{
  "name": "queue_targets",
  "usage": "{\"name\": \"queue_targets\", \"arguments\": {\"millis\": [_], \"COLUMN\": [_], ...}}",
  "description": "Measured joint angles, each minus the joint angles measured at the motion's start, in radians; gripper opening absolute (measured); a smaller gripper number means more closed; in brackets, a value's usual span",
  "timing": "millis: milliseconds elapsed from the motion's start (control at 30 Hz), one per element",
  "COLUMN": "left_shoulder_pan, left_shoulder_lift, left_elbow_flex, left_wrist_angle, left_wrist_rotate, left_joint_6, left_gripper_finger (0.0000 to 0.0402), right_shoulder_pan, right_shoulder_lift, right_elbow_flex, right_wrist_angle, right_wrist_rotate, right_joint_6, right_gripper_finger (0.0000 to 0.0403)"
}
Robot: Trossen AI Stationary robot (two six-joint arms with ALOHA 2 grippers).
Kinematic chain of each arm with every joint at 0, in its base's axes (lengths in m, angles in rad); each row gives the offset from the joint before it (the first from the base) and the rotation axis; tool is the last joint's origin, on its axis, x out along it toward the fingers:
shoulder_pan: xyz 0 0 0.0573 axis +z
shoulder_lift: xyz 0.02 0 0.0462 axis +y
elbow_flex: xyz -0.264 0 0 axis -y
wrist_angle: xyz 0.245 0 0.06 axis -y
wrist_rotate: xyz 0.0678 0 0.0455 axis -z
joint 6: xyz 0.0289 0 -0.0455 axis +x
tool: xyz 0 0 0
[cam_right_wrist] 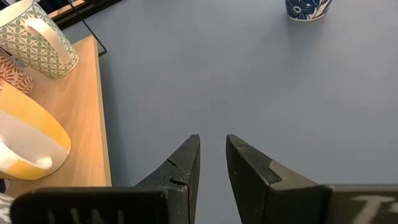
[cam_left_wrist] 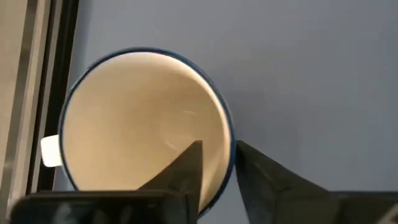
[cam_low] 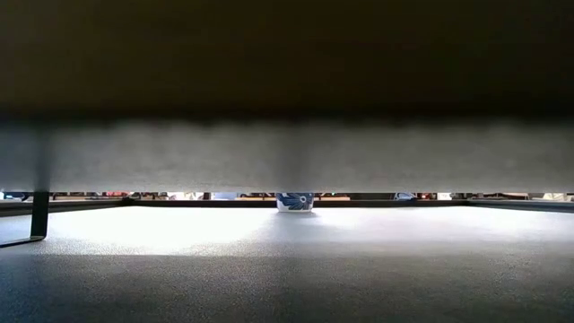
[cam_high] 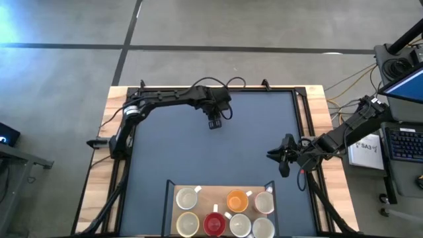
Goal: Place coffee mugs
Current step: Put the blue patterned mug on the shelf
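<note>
Mugs crowd a wooden tray [cam_high: 205, 192] at the six o'clock edge of the dark tabletop [cam_high: 172, 145]: seven show from above, in two rows, mostly cream or white, with an orange mug [cam_high: 237, 200] in the back row and a red mug [cam_high: 214, 224] in the front row. An eighth, the blue-rimmed mug [cam_left_wrist: 146, 124], cream inside, sits near twelve o'clock under the left gripper [cam_high: 215, 121]. The left wrist view shows the fingers [cam_left_wrist: 186, 171] pinching its rim, one inside the bowl and one outside, closed on the wall. That grip probably lets the arm set the mug down upright without touching the handle [cam_left_wrist: 51, 151], which juts toward the tabletop's frame. From table height the mug appears to rest on the surface, so the lift looks close. The right gripper [cam_high: 283, 157] waits toward four o'clock, just beyond the tray's corner, its fingers slightly parted and holding nothing. Its wrist view looks past a patterned mug [cam_right_wrist: 38, 38] and a yellow mug [cam_right_wrist: 28, 143] on the tray, likely candidates for the next pick
</note>
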Motion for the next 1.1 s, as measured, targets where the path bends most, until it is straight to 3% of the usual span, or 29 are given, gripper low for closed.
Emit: {"name": "queue_targets", "arguments": {"millis": [167, 633, 967, 1100], "left_shoulder_pan": [-0.001, -0.041, -0.185, -0.251], "left_shoulder_lift": [0.000, -0.078, -0.158, -0.182], "left_elbow_flex": [0.000, 0.000, 0.000, 0.000], "left_wrist_angle": [-0.012, -0.116, -0.202, -0.207], "left_wrist_rotate": [0.020, 0.129, 0.125, 0.121], "left_joint_6": [-0.002, 0.021, 0.035, -0.030], "left_gripper_finger": [0.0010, 0.0004, 0.0003, 0.0003], "right_shoulder_pan": [0.000, 0.000, 0.000, 0.000], "right_shoulder_lift": [0.000, 0.000, 0.000, 0.000], "right_elbow_flex": [0.000, 0.000, 0.000, 0.000], "right_wrist_angle": [0.000, 0.000, 0.000, 0.000], "right_wrist_rotate": [0.000, 0.000, 0.000, 0.000], "right_joint_6": [0.000, 0.000, 0.000, 0.000], "right_gripper_finger": [0.0068, 0.0068, 0.0068, 0.0068]}}
